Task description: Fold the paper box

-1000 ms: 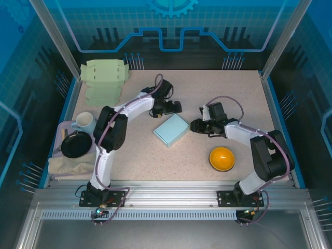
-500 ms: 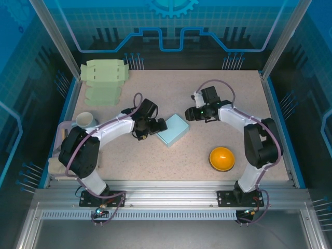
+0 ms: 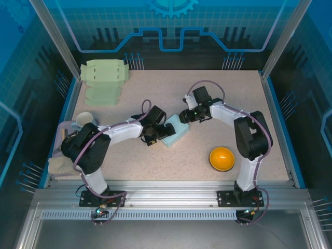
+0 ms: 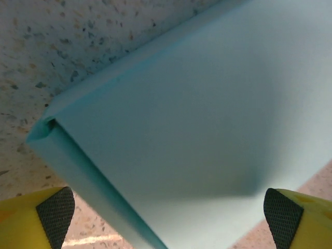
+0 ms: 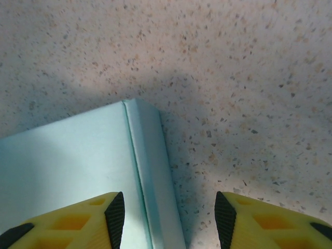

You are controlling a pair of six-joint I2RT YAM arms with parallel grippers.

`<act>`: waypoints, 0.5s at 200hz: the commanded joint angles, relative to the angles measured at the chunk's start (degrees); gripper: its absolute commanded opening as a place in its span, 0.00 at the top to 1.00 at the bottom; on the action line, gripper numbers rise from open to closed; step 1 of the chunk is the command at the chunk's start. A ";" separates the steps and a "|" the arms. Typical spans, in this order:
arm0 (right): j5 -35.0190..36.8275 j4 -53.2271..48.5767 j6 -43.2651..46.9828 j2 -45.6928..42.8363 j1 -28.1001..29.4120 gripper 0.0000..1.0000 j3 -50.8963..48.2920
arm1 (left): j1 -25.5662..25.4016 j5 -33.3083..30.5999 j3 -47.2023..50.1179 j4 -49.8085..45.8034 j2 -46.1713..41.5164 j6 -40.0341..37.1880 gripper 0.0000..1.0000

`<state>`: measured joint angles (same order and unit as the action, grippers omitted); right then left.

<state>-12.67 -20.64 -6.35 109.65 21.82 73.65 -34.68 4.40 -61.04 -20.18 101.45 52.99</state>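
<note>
**Tabletop holdings, paper box at centre**

Table [image 3: 218, 88]: speckled beige top, blue rim, fenced by clear panels.

Left arm [image 3: 116, 132]: white, bent low across the left half of the table, reaching right toward the centre.

Right arm [image 3: 249, 135]: white, folded back on itself, reaching left toward the centre.

Stack of flat green cardboard sheets [image 3: 104, 80]: unfolded, lying at the far left corner, well apart from both arms.

Cloth [image 3: 59, 167]: cream, crumpled at the near left edge, partly hidden by the left arm.

Paper box [image 3: 176, 128]: light blue, closed, lying flat near the middle of the table, turned at an angle to the table edges. In the left wrist view [image 4: 197, 119], seen as a broad smooth top face with one folded corner toward the left. In the right wrist view [image 5: 78, 155], seen as one corner and a narrow side wall against bare table.

Bowl [image 3: 222, 158]: orange, round, on the near right of the table, apart from the box.

Cup [image 3: 84, 120]: white, upright at the left edge, just beyond the cloth.

Left gripper [image 3: 165, 133]: at the box's left side. In its own wrist view [image 4: 168, 218], spread fully wide, black pads [image 4: 54, 212] at the two bottom corners of the picture, the box spanning the gap, no pad touching it.

Right gripper [image 3: 182, 116]: at the box's far corner. In its own wrist view [image 5: 170, 220], parted about halfway, one yellow finger [image 5: 111, 215] over the box top, the other over bare table, the box's side wall between them, nothing pinched.
</note>
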 commanded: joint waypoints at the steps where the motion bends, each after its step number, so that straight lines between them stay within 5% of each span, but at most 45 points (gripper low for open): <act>1: -2.31 -1.68 1.42 1.63 0.85 0.48 1.74 | -0.34 1.13 -2.11 1.47 2.20 1.60 0.03; 100: -9.01 2.11 -2.29 4.20 1.02 0.48 0.95 | -0.33 1.70 -13.49 -0.02 12.39 -2.59 0.09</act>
<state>-15.59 -18.52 -6.68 112.29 21.54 74.37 -34.61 5.45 -71.29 -20.95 109.95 53.56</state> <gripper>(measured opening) 0.518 0.920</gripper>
